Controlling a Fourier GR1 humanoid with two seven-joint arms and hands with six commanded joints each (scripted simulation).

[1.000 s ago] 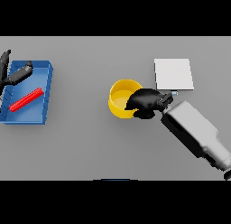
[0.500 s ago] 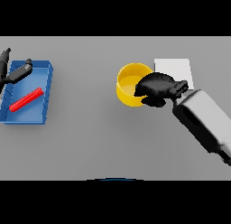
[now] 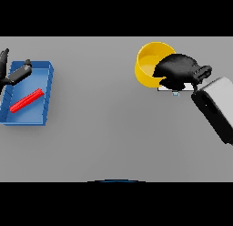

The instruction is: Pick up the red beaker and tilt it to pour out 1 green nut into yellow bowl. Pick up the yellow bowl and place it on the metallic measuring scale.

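Yellow bowl (image 3: 150, 65) held by right robot hand (image 3: 178, 71) over scale (image 3: 175, 88); not yet set down | left robot hand (image 3: 11, 74) idle; grip unclear

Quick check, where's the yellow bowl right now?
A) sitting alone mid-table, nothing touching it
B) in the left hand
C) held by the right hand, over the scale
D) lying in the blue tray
C: the right hand is curled on the rim of the yellow bowl, and only a small strip of the scale shows beneath them; the blue tray holds a red beaker, not the bowl.
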